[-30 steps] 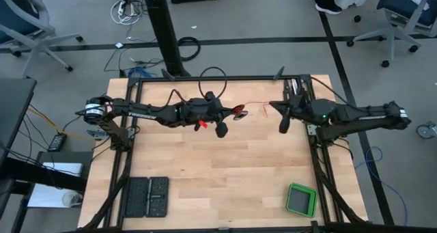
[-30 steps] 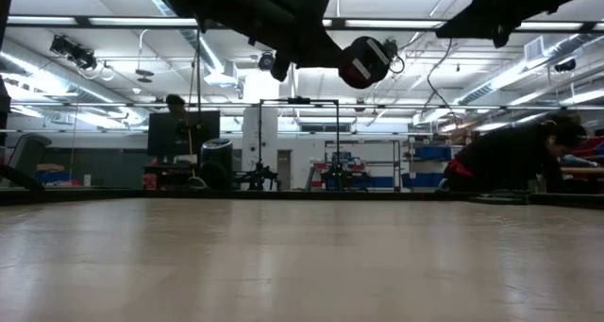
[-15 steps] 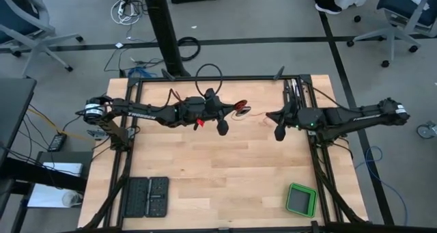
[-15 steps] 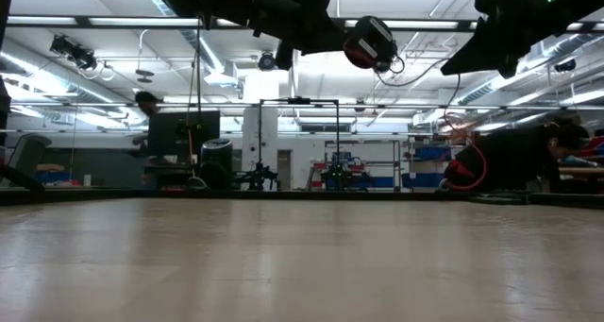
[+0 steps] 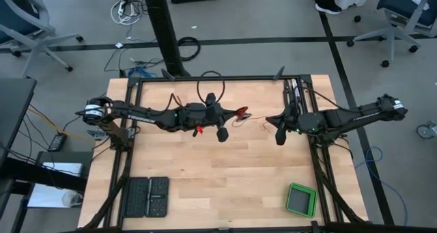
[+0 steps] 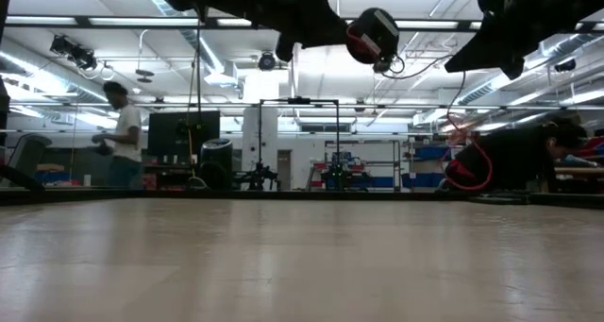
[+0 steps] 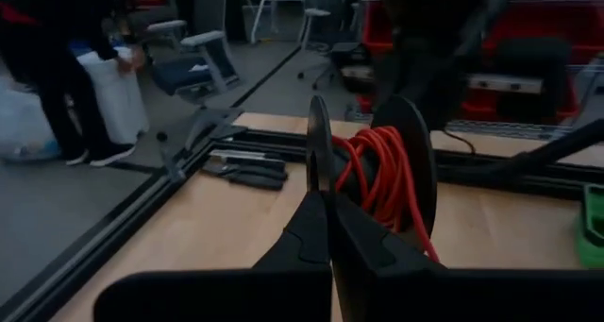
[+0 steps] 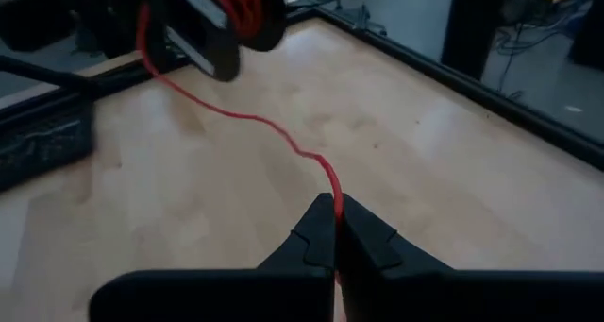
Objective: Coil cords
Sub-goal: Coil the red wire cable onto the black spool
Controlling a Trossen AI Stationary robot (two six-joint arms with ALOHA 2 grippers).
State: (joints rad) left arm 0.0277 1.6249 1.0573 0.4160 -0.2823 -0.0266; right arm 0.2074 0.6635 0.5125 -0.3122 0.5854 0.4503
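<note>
1. The left gripper [image 7: 328, 204] is hovering above the middle of the table [image 5: 225, 171], its fingers pressed together on the edge of a dark spool [image 7: 412, 161] that is carrying most of the red-orange cord [image 7: 382, 176].
2. The right gripper [image 8: 336, 211] is hanging just beside it, closed tight and pinching the free stretch of the cord, which is running in a wavy line back to the spool.
3. The cord is looking very thin, light and limp, so it is probably sagging and kinking wherever tension drops.
4. It is likely slipping easily between hard fingers; pinching it close to the spool is giving the best control.
5. The spool is looking rigid, so its flange is the safer place to grip.
</note>
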